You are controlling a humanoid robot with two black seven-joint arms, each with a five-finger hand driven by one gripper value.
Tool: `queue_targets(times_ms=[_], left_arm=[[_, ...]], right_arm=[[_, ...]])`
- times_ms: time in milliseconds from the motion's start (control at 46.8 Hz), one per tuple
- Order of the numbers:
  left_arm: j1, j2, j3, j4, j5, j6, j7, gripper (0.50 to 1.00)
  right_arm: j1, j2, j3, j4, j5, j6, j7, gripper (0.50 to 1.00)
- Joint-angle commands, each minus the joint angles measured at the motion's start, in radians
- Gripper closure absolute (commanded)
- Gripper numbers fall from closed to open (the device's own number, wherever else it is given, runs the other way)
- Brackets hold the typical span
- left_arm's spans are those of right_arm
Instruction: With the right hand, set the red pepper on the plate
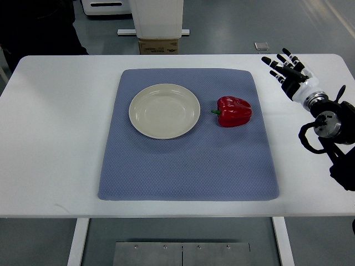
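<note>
The red pepper has smooth, glossy skin that catches highlights. At its 9 o'clock, the plate looks like glazed cream ceramic with a soft sheen. Both lie on a blue cloth mat, matt and finely textured. The tabletop is smooth white, nearly matt. The right hand shows black and white plastic.

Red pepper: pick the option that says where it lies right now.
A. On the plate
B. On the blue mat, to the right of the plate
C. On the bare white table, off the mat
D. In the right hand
B: the red pepper lies on the blue mat, apart from the empty plate to its left, while the right hand hovers open off to the right, holding nothing.
</note>
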Motion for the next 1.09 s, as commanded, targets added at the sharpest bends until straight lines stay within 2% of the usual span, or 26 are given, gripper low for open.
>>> queue_targets(times_ms=[0,1069], left_arm=[[0.0,0.0,0.0,-0.001,0.001,0.0,0.0,0.5],[0.002,0.0,0.0,0.001,-0.001,0.0,0.0,0.5]], right_arm=[[0.0,-0.001,0.0,0.0,0.0,0.0,0.0,0.5],[0.001,0.005,0.0,0.0,0.0,0.0,0.002,0.5]])
